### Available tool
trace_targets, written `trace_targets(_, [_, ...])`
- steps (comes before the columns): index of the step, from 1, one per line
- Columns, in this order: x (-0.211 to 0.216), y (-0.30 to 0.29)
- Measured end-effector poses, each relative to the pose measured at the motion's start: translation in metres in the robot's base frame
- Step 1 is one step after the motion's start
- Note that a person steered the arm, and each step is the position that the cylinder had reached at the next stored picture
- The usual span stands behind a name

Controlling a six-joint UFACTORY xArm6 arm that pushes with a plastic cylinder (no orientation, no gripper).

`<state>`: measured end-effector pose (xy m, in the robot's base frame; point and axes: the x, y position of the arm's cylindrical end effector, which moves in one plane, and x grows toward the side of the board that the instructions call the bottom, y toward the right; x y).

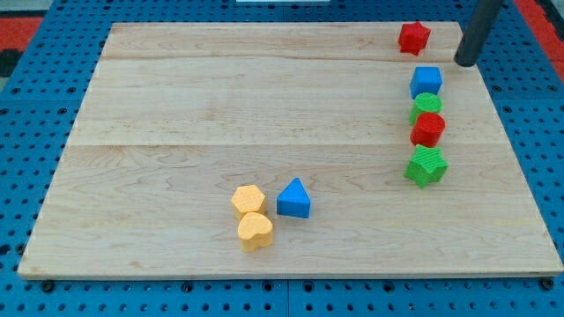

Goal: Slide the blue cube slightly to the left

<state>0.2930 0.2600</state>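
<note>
Blue cube [426, 81] sits far right on the wooden worktop [264, 114], probably touching the green block [426, 107] below. My tip [466, 62] hovers at its 2 o'clock, apart. No pincer here.

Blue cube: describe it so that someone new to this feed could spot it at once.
Look along the wooden board's right side for a column of four blocks. The blue cube tops that column, touching the green block below it, with my tip up to its right. The other blue block is wedge-shaped and sits near the yellow pair.
</note>
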Motion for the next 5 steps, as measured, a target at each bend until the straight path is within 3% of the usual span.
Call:
trace_targets(2, [0.049,-0.029])
trace_targets(4, [0.038,-0.103])
trace_targets(5, [0.011,-0.119])
